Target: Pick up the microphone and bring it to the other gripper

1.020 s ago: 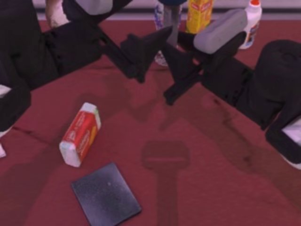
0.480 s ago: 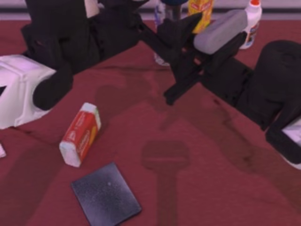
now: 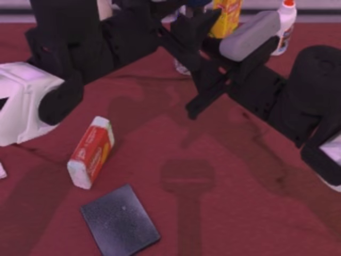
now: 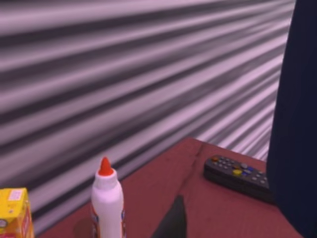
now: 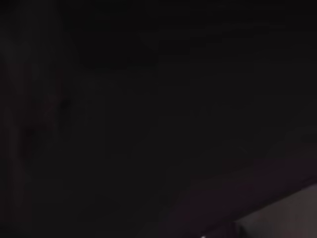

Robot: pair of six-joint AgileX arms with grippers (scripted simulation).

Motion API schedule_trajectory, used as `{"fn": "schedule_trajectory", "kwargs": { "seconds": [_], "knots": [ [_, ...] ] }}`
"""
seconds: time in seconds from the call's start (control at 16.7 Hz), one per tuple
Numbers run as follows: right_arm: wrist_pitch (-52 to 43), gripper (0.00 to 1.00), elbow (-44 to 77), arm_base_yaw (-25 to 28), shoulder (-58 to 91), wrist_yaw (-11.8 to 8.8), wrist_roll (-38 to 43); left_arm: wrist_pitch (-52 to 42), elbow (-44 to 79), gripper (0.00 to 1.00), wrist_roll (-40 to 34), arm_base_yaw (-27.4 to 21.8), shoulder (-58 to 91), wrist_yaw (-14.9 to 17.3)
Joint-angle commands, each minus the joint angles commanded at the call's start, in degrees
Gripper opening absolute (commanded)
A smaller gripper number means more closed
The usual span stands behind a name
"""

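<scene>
Two end effectors meet at the tabletop's (image 3: 240,202) back edge, near its middle, and the microphone (image 4: 297,119) is up there between them. In the top view only a sliver of its dark-blue head shows at the picture's upper border. The handle is hidden behind the left end effector (image 3: 196,26). In the left wrist view the blue foam head fills one side of the picture, very close to that camera, so the mic is right at the left end effector. Contact can't be confirmed.

Right end effector (image 3: 205,80) sits just beside the left one, reaching in from the right side, with its arm's grey cylinder behind it. I cannot tell if either end effector is open or closed, nor which one carries the mic. Right wrist view is dark.

A mic-shaped shadow falls on the tabletop's centre, towards the front edge.

Along the back edge:
- yellow carton (image 3: 226,16), just behind the end effectors
- white glue bottle (image 3: 285,24) with a red cap, upright, nearer the back-right corner
- black remote (image 4: 237,173), seen only in the left wrist view

Left half: red box (image 3: 91,152) lying flat, with a dark square pad (image 3: 120,220) near it towards the front edge. The two are apart.
</scene>
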Motion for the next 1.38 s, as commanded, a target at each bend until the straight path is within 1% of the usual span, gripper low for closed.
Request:
{"fn": "schedule_trajectory", "kwargs": {
  "seconds": [0.3, 0.36, 0.84, 1.38],
  "knots": [
    [0.0, 0.0, 0.0, 0.0, 0.0, 0.0, 0.0, 0.0, 0.0, 0.02, 0.0, 0.0, 0.0, 0.0],
    [0.0, 0.0, 0.0, 0.0, 0.0, 0.0, 0.0, 0.0, 0.0, 0.0, 0.0, 0.0, 0.0, 0.0],
    [0.0, 0.0, 0.0, 0.0, 0.0, 0.0, 0.0, 0.0, 0.0, 0.0, 0.0, 0.0, 0.0, 0.0],
    [0.0, 0.68, 0.0, 0.0, 0.0, 0.0, 0.0, 0.0, 0.0, 0.0, 0.0, 0.0, 0.0, 0.0]
  ]
}}
